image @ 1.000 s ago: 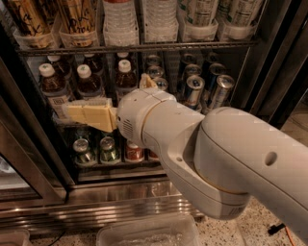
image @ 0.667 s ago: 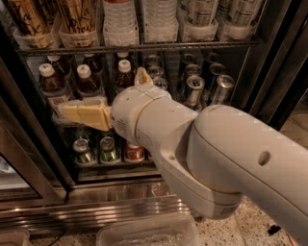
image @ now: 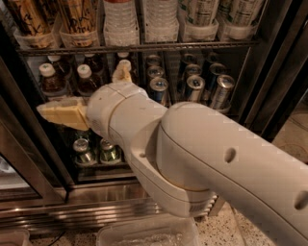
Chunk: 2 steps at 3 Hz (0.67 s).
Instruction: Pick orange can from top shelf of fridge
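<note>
Two tall golden-orange cans with dark lettering (image: 30, 19) (image: 77, 18) stand in clear trays at the left end of the top shelf (image: 144, 48) of the fridge (image: 269, 81). My gripper (image: 83, 88) is below that shelf, level with the middle rack, under and slightly right of the orange cans. It is open and empty: one cream finger (image: 61, 112) points left, and the other fingertip (image: 122, 71) sticks up behind the wrist. My big white arm hides much of the middle and lower racks.
The top shelf also holds water bottles (image: 118, 21) and pale cans (image: 202, 14). Brown white-capped bottles (image: 50, 79) and blue-silver cans (image: 192, 86) stand on the middle rack, short cans (image: 83, 151) below. A ribbed steel base (image: 72, 211), a clear tub (image: 149, 233) and the dark door frame flank me.
The gripper and arm have shifted left, toward the fridge's left side. The arm now fills more of the view. Nothing has been grasped.
</note>
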Each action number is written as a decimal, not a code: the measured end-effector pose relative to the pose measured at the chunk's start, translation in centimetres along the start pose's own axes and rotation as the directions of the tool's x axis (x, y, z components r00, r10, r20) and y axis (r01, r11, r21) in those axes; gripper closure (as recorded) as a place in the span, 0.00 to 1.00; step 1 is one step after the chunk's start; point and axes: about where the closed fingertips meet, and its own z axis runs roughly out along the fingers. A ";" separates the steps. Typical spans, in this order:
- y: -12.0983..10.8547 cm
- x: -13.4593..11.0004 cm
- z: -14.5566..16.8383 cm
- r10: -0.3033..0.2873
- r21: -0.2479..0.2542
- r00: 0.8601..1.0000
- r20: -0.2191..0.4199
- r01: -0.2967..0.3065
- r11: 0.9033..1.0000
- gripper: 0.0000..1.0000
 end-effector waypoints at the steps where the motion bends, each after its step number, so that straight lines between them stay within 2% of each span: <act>1: 0.6 -1.1 1.3 0.011 -0.016 0.999 0.042 -0.010 1.000 0.00; 2: 0.8 -2.5 2.4 0.022 -0.024 0.994 0.103 -0.019 1.000 0.00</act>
